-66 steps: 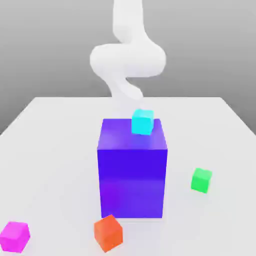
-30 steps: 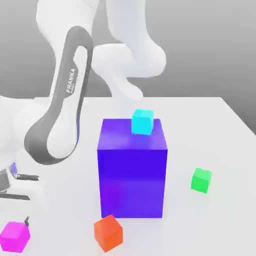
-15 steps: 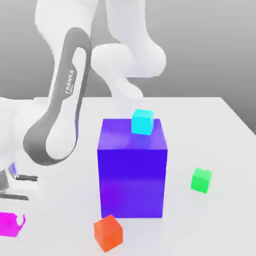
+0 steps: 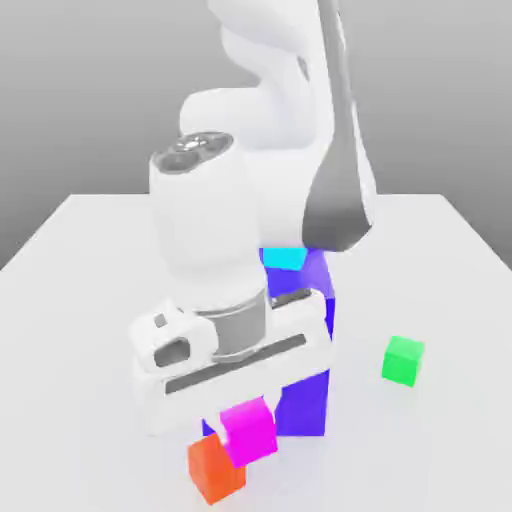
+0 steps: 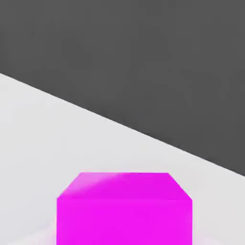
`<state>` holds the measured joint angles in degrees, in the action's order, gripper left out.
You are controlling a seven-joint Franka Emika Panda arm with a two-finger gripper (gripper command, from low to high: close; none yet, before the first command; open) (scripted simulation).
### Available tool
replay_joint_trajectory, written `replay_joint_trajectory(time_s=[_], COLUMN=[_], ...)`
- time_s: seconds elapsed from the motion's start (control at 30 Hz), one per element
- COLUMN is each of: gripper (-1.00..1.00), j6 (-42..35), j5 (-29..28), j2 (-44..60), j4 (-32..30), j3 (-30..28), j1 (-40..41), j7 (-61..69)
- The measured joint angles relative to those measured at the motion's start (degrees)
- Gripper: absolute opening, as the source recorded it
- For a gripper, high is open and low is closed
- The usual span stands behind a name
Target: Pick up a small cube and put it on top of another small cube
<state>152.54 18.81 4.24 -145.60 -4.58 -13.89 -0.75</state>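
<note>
1. Across the white table [image 4: 90, 260] the exterior view's left half lies bare, and the near left corner is free as well.
2. On the exterior view's right, the green cube [image 4: 403, 361] sits alone on the surface, well apart from the table's right edge and near the big blue-purple block [image 4: 310, 400].
3. Down at the front, the orange-red cube [image 4: 212, 470] rests on the table just beside the block's lower left corner, with little room between it and the hand above.
4. The cyan cube [image 4: 285, 259] sits on top of the block, partly covered by the arm [image 4: 335, 170], which crosses in front of the block.
5. The gripper [image 4: 248, 425] hangs below the white hand, clamped on the small cube [image 4: 249, 431] – the magenta one is held off the table.
6. That small cube hangs in front of the block's lower left face, just above the orange-red cube and overlapping its top right edge.
7. In the hand view the small cube [image 5: 124, 208] sits close up, with white table behind it.
</note>
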Motion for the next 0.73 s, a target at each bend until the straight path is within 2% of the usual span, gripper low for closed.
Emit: replay_joint_trajectory(time_s=[0.1,0.33,0.43,0.6,0.63,0.73], gripper=[-1.00,-1.00,-1.00,-1.00,1.00,1.00], j6=[0.53,1.45,4.12,13.34,15.11,15.11], j5=[-3.35,-13.33,-14.39,-19.10,-20.32,-20.32], j2=[-5.34,-16.73,-14.54,-4.88,-2.98,-2.98], j4=[-5.78,-19.29,-21.14,-20.98,-20.90,-20.90], j3=[3.67,13.17,14.76,14.64,14.41,14.41], j1=[-8.99,-18.30,-19.30,-18.56,-18.48,-18.34], j7=[0.73,1.03,1.45,-1.66,-2.50,-2.50])
